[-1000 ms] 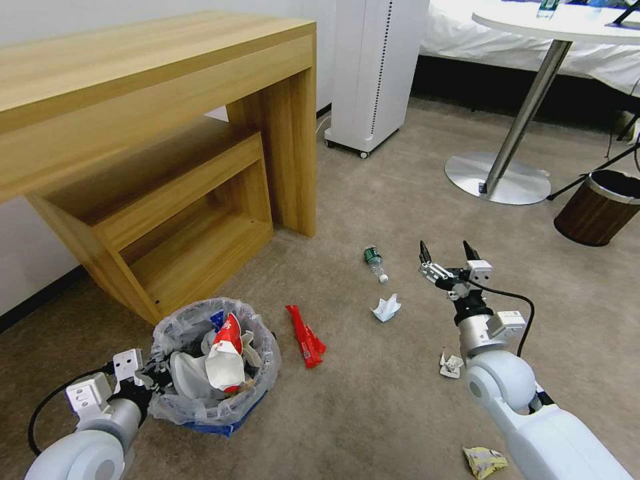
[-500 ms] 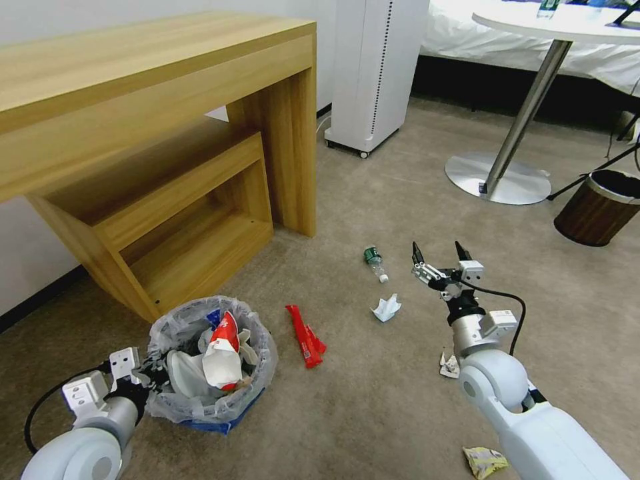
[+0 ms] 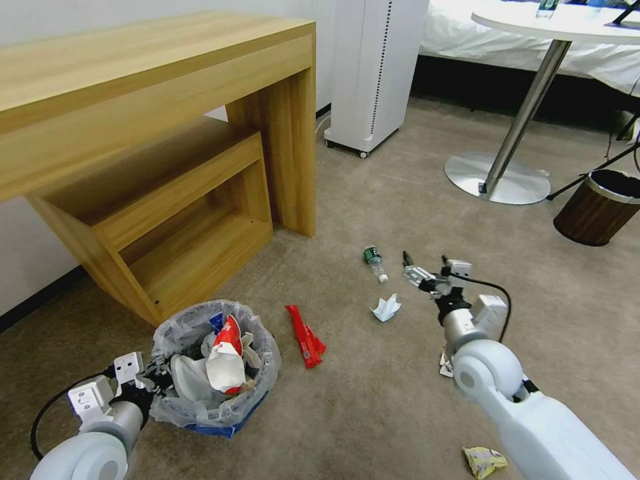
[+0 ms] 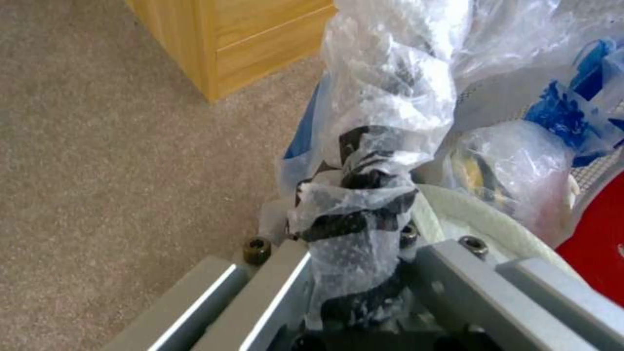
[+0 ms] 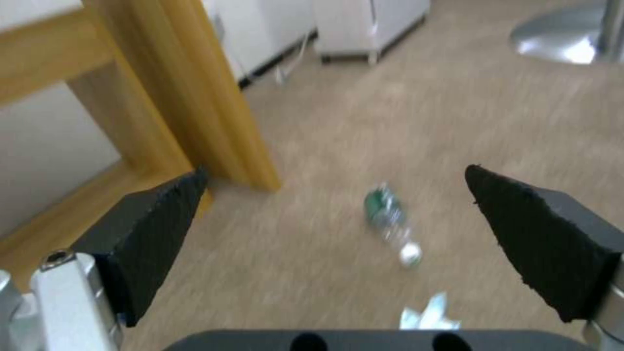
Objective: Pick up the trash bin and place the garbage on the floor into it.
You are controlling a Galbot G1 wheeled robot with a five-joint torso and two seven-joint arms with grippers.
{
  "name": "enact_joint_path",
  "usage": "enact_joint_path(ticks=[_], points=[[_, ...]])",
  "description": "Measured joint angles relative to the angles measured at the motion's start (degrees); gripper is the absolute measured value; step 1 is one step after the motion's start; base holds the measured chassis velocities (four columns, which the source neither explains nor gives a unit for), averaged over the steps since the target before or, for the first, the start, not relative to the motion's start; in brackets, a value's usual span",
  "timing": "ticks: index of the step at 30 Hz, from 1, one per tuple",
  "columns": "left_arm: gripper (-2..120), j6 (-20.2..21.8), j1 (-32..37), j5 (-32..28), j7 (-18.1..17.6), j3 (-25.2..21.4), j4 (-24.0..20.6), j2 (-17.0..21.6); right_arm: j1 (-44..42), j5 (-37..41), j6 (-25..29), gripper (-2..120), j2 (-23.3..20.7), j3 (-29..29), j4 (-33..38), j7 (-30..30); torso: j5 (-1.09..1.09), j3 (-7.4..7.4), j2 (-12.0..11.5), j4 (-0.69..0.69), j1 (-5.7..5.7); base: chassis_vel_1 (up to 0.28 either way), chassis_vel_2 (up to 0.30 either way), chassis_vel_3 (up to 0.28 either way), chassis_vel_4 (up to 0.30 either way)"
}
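The trash bin, small and blue with a crinkled clear liner, sits at the lower left holding white and red litter. My left gripper is shut on its rim and liner; the left wrist view shows the bunched plastic pinched between the jaws. Garbage lies on the carpet: a green-labelled bottle, crumpled white paper and red wrappers. My right gripper hangs open just right of the bottle. In the right wrist view the bottle lies ahead, between the spread fingers.
A wooden desk with a lower shelf stands behind the bin. A white appliance, a round table's metal base and a brown wood-pattern bin stand farther back. A yellow wrapper and a white scrap lie near my right arm.
My right gripper has moved left and slightly down, closer to the bottle, still open. The left gripper and the bin have barely shifted.
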Motion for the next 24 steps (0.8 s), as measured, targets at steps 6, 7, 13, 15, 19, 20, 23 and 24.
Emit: enact_joint_path(ticks=[6, 7, 13, 15, 19, 20, 23, 24], points=[[0, -0.2, 0.2, 0.5, 0.1, -0.1, 0.0, -0.7, 3.1, 3.7, -1.7, 100, 1.3, -4.1, -1.6, 2.6, 0.00, 0.00, 0.0, 0.01, 0.01, 0.000, 0.000, 0.000, 0.000], [0, -0.2, 0.2, 0.5, 0.1, -0.1, 0.0, -0.8, 3.0, 3.5, -1.7, 100, 1.4, -4.4, -1.8, 2.6, 0.00, 0.00, 0.0, 0.01, 0.01, 0.000, 0.000, 0.000, 0.000], [0, -0.2, 0.2, 0.7, 0.1, 0.0, 0.0, -1.0, 2.3, 3.5, -1.8, 100, 1.1, -4.6, -1.6, 2.9, 0.01, 0.00, 0.0, 0.00, 0.01, 0.000, 0.000, 0.000, 0.000], [0, -0.2, 0.0, 0.8, 0.1, 0.2, 0.2, -1.2, 2.3, 3.6, -1.8, 100, 0.8, -4.6, -1.6, 2.9, 0.00, 0.00, 0.0, 0.00, 0.01, 0.000, 0.000, 0.000, 0.000], [0, -0.2, 0.1, 0.9, 0.1, 0.2, 0.2, -1.4, 2.6, 3.9, -1.8, 100, 0.4, -4.6, -1.7, 2.9, 0.00, 0.00, 0.0, 0.00, 0.01, 0.000, 0.000, 0.000, 0.000], [0, -0.2, 0.1, 0.9, 0.1, 0.2, 0.2, -1.4, 2.6, 3.9, -1.8, 100, 0.4, -4.6, -1.7, 2.9, 0.00, 0.00, 0.0, 0.00, 0.01, 0.000, 0.000, 0.000, 0.000], [0, -0.2, 0.2, 1.0, 0.1, 0.2, 0.2, -1.4, 2.8, 4.0, -1.8, 100, 0.2, -5.0, -1.6, 2.9, 0.00, 0.00, 0.0, 0.00, 0.01, 0.000, 0.000, 0.000, 0.000], [0, -0.2, 0.2, 1.0, 0.1, 0.2, 0.2, -1.4, 2.8, 4.0, -1.8, 100, 0.2, -5.0, -1.6, 2.9, 0.00, 0.00, 0.0, 0.00, 0.01, 0.000, 0.000, 0.000, 0.000]])
